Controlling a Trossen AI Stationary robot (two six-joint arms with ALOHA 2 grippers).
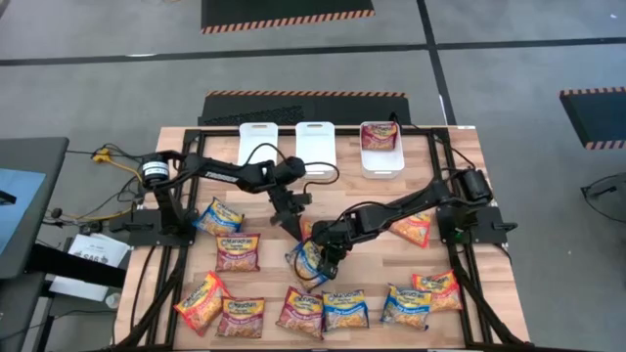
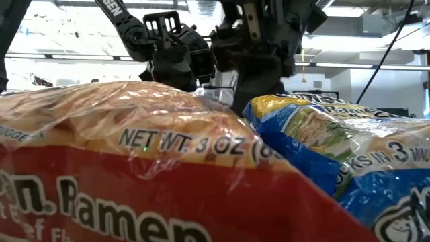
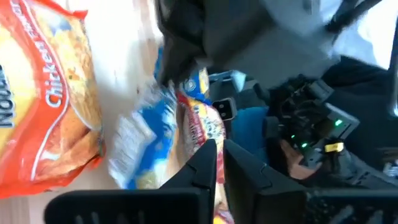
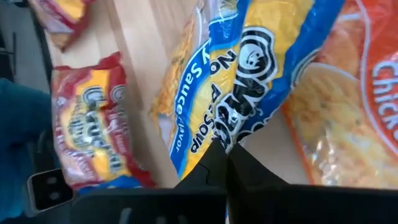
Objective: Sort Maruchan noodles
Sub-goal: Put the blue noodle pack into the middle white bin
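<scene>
My right gripper (image 1: 326, 252) is shut on a blue-and-yellow noodle packet (image 1: 307, 261) near the table's middle. It also shows in the right wrist view (image 4: 236, 81). My left gripper (image 1: 292, 228) is shut just to the far left of that packet, and its fingertips (image 3: 210, 155) point at the packet's end (image 3: 149, 143). An orange packet (image 1: 311, 229) lies between the two grippers. A dark red packet (image 1: 380, 135) lies in the right-hand white bin (image 1: 382, 164). My right gripper pinches the blue-and-yellow packet's edge (image 4: 231, 138) between its two fingers, coming down at a slant from the table's right. The packet is tilted, and I cannot tell whether any part rests on the table. I cannot tell whether my left gripper touches a packet.
Two more white bins (image 1: 259, 142) (image 1: 316, 142) stand at the far edge. Other packets lie flat: orange (image 1: 220, 217), dark red (image 1: 237, 252), orange (image 1: 411, 230), and a row of several along the near edge (image 1: 345, 308). Dark red (image 2: 101, 168) and blue (image 2: 349, 154) packets fill the low view.
</scene>
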